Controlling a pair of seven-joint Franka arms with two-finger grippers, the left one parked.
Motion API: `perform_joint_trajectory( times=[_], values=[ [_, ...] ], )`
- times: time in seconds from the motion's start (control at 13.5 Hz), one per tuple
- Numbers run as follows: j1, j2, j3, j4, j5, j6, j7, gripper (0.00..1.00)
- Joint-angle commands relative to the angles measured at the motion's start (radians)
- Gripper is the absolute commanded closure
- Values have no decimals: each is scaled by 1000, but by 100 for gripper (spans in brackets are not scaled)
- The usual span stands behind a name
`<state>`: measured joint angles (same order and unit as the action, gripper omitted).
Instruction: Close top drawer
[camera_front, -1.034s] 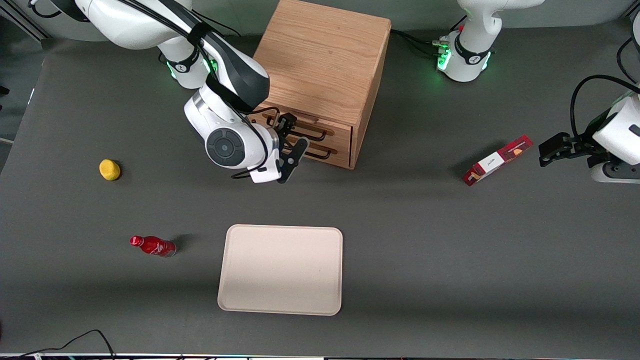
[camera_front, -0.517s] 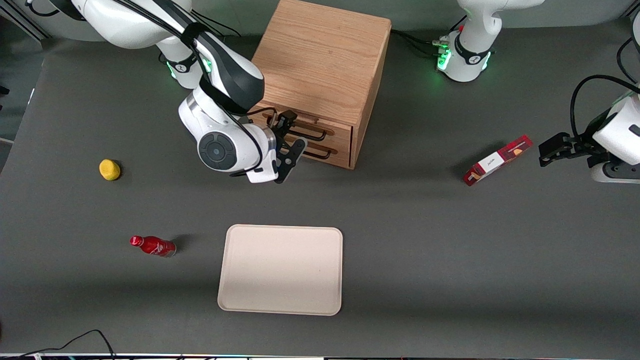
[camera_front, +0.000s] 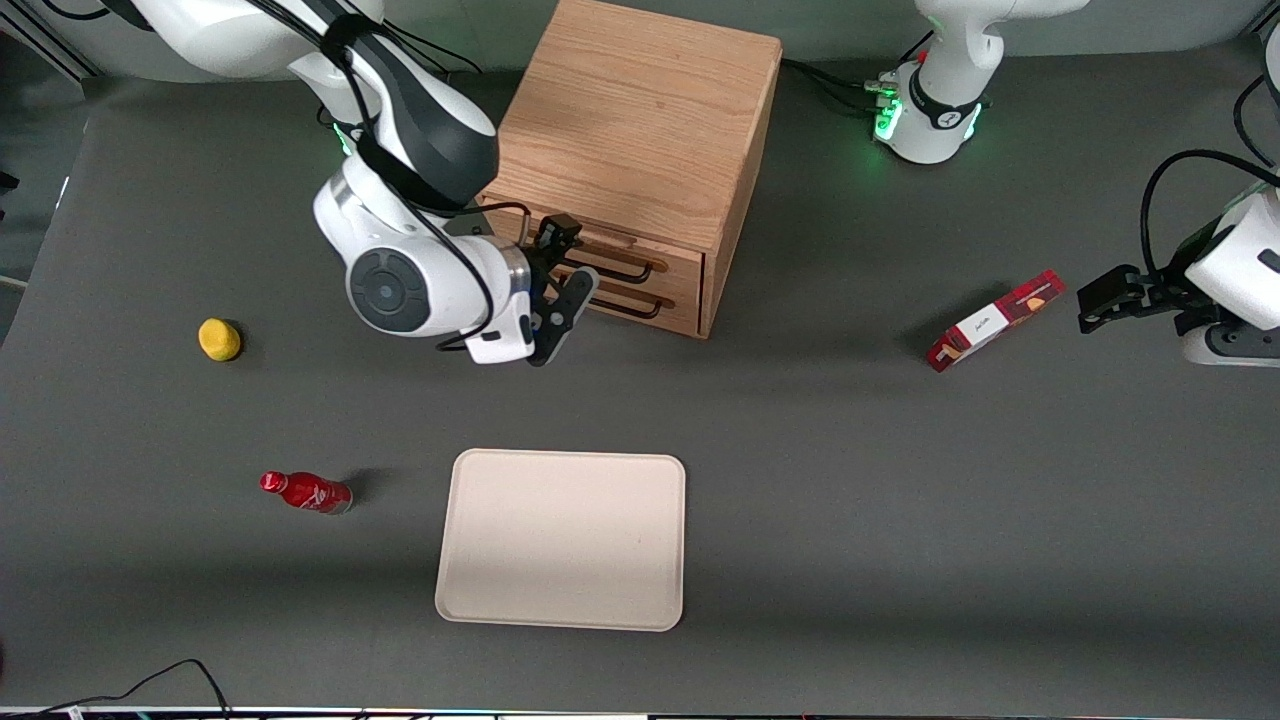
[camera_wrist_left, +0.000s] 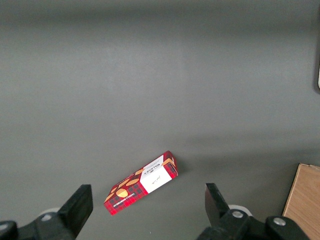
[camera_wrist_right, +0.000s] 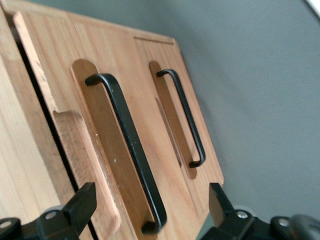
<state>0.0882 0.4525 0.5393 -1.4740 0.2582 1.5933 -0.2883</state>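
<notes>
Red snack box (camera_wrist_left: 141, 183) lying on table (camera_wrist_left: 150, 75)

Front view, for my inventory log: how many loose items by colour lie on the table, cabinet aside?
Red: 2, bottle and box
Yellow: 1, lemon
Cream: 1, tray
Total: 4
The open pincer hangs in front of the drawers.

Oak-brown drawer cabinet (camera_front: 640, 130), black handles (camera_wrist_right: 127, 145), black end effector (camera_front: 558, 290)

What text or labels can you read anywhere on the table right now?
Red snack box: print on its white panel, too small to read.
Red bottle: no legible label.
Wooden drawer cabinet: no markings.
The gripper, open in front of the drawers, bears none.
</notes>
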Motion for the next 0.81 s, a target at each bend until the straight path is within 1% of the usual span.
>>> perform_joint_trajectory(
  times=[0.0,0.07,0.15,0.22,0.3,0.37,0.44,0.59,0.74],
  values=[
    [-5,-53,-70,21,16,-38,18,0],
    [-14,-73,-100,21,12,-44,20,0],
    [-15,-103,-143,20,-6,-47,30,0],
    [-13,-132,-178,21,-76,-47,69,0],
    [-15,-161,-188,14,-199,-50,107,0],
    [-22,-184,-190,2,-293,-49,121,0],
    [-50,-207,-190,-14,-353,-47,126,0],
    [-123,-247,-226,-26,-358,-29,127,0],
    [-201,-328,-269,-101,-356,43,129,0]
  ],
)
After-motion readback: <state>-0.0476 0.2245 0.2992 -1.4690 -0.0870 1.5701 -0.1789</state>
